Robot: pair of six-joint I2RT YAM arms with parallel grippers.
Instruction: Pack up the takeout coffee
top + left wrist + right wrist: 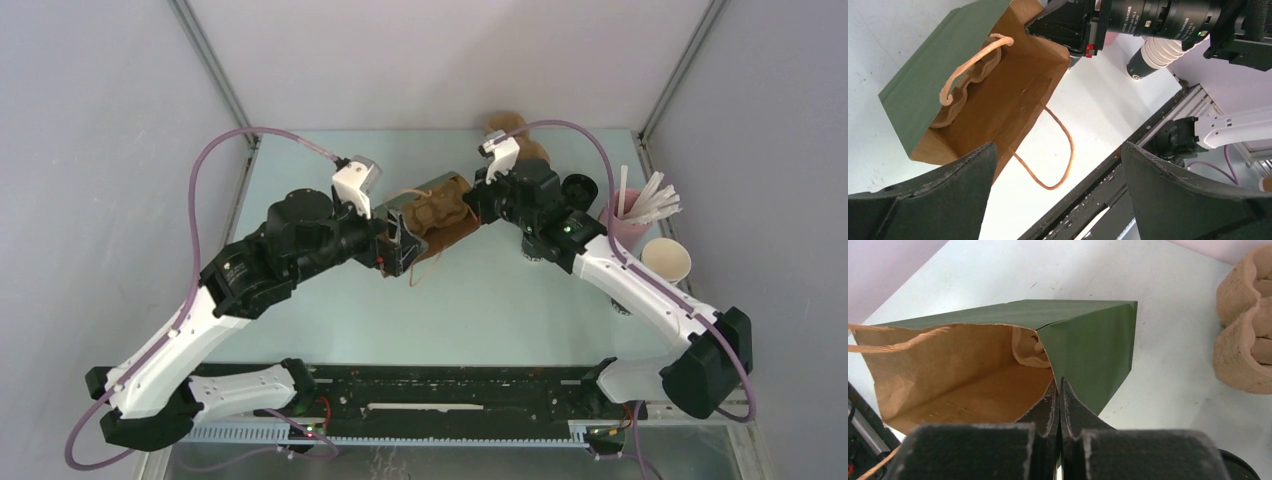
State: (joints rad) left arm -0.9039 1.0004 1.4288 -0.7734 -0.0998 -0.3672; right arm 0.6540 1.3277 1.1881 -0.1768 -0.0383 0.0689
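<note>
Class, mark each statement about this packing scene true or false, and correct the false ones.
1. The right gripper is shut on the rim of the paper bag. True.
2. The left gripper grips a rope handle. False: it is open and holds nothing.
3. The paper bag stands upright. False: it lies on its side, mouth open.
4. A pulp cup tray lies inside the paper bag. True.
5. The white straws stand in a blue cup. False: they stand in a pink cup.
</note>
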